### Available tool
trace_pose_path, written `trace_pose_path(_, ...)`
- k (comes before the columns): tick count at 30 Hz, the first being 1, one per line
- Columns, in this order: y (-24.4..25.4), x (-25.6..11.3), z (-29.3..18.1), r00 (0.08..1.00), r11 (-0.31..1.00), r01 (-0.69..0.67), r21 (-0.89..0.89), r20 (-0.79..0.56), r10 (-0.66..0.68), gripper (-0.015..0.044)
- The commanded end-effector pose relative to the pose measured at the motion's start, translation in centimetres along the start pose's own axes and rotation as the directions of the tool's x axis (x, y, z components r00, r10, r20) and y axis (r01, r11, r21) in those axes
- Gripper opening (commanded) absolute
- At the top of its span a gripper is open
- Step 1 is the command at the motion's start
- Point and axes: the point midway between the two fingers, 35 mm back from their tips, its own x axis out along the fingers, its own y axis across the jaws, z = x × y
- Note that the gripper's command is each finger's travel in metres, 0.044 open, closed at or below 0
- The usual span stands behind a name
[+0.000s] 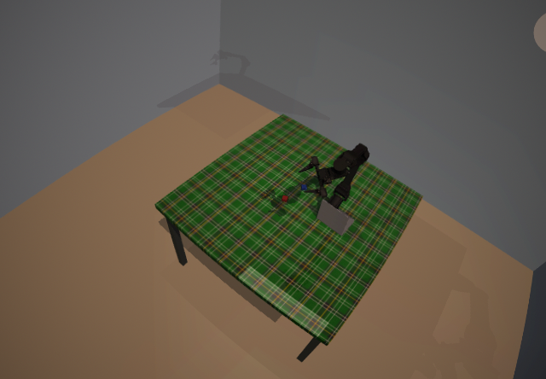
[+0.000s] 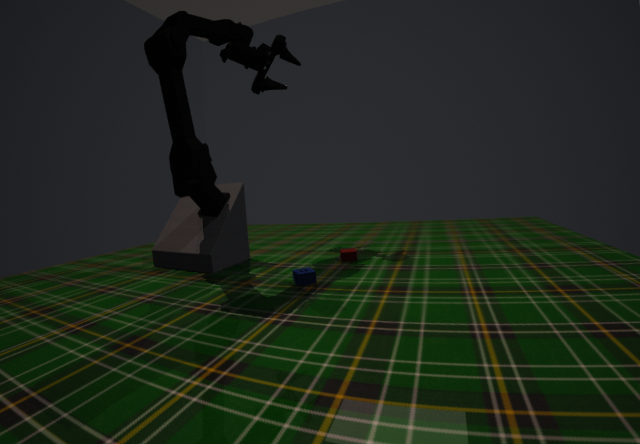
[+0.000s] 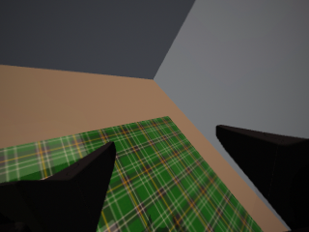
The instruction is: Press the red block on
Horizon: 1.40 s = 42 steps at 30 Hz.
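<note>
Red block (image 1: 284, 198) (image 2: 348, 255), in the top view, lay on the tartan-covered table (image 1: 264, 251) (image 2: 387, 351) (image 3: 145, 184), with the blue block (image 1: 304, 187) (image 2: 304, 276) near it at two o'clock, the two apart. The wedge-shaped base (image 1: 333, 218) (image 2: 232, 243) was at about four o'clock from the red one. The arm (image 1: 343, 189) (image 2: 175, 103) bent back over itself, its gripper (image 1: 302, 181) (image 2: 293, 76) (image 3: 165, 138) reaching out towards nine o'clock.

In the exterior view the red block sat flat, the blue one at its eight o'clock with studs facing up. The gripper hung well above both, between eleven and twelve o'clock from the red block, fingers aimed between three and four o'clock. The step in hand looked like the approach: the wrist needed to pitch down to six o'clock and centre over the red block, clear of the blue one, before a straight descent. An even grip low enough to hold it level, yet clear of the blue block's top, would help the later press.

In the wrist view the fingers stood practically fully apart with nothing between them. Neither block showed there, so more turning down seemed called for before closing.
</note>
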Motion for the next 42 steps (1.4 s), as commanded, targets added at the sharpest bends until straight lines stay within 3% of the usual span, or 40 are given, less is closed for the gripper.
trace_pose_path(1,-2.8,4.9,-4.6,0.988,0.995,0.006,0.103,-0.155,0.01,0.044)
trace_pose_path(8,-6.5,11.3,-13.5,0.92,0.959,0.05,0.277,-0.387,0.064,0.044)
trace_pose_path(15,-8.4,15.5,-24.1,0.792,0.89,0.133,0.437,-0.587,0.17,0.044)
trace_pose_path(22,-7.8,17.0,-35.4,0.607,0.79,0.247,0.562,-0.725,0.326,0.044)
trace_pose_path(28,-5.2,16.0,-44.8,0.41,0.685,0.364,0.631,-0.769,0.49,0.044)
trace_pose_path(31,-4.5,15.5,-46.4,0.369,0.664,0.388,0.639,-0.768,0.523,0.044)
trace_pose_path(42,-2.8,16.6,-49.3,0.368,0.664,0.389,0.638,-0.769,0.523,0.044)
